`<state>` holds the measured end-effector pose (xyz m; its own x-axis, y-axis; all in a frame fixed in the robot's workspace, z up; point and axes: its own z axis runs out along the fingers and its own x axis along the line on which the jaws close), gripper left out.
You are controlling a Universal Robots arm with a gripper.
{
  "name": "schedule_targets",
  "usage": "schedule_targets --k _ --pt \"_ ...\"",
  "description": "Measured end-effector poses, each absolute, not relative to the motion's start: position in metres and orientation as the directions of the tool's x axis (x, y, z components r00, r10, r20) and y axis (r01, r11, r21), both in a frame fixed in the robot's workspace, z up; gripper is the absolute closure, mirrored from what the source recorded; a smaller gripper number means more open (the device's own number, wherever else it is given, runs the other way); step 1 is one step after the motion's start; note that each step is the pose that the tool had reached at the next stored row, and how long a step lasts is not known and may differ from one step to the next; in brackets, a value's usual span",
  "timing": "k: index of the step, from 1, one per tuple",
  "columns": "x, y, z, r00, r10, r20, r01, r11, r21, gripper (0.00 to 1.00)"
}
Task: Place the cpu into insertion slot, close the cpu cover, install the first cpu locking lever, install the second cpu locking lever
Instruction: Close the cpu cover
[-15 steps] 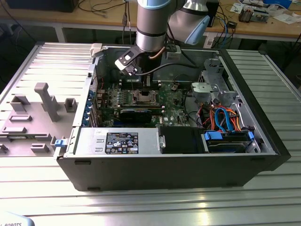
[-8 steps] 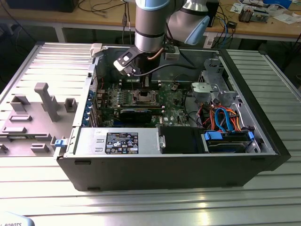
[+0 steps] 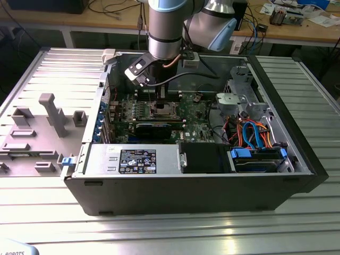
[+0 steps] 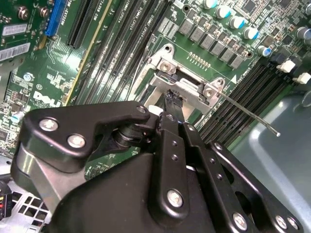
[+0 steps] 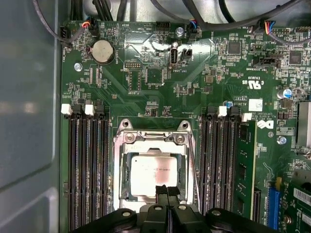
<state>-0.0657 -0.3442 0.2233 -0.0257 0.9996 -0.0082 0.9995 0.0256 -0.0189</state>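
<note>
The cpu, a dull silver square, lies flat in the insertion slot on the green board. The cpu cover, a shiny metal frame, lies down around the chip. My gripper is shut, its two black fingertips pressed together with nothing between them, and it rests at the cover's edge over the chip's rim. In the second wrist view the gripper points down onto the socket frame. A thin wire locking lever sticks out from the socket's corner, raised off the board.
Black memory slots flank the socket on both sides. The computer case wall stands close by. The case also holds a power supply and a drive bay with blue and orange cables. A grey fixture lies at the exterior view's left.
</note>
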Motion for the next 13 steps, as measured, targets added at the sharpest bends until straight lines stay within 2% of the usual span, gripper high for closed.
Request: schedule_targets --k 13 --pt "-0.0659 -0.3442 0.2232 -0.026 1.0 -0.008 1.0 0.025 -0.018 0.89"
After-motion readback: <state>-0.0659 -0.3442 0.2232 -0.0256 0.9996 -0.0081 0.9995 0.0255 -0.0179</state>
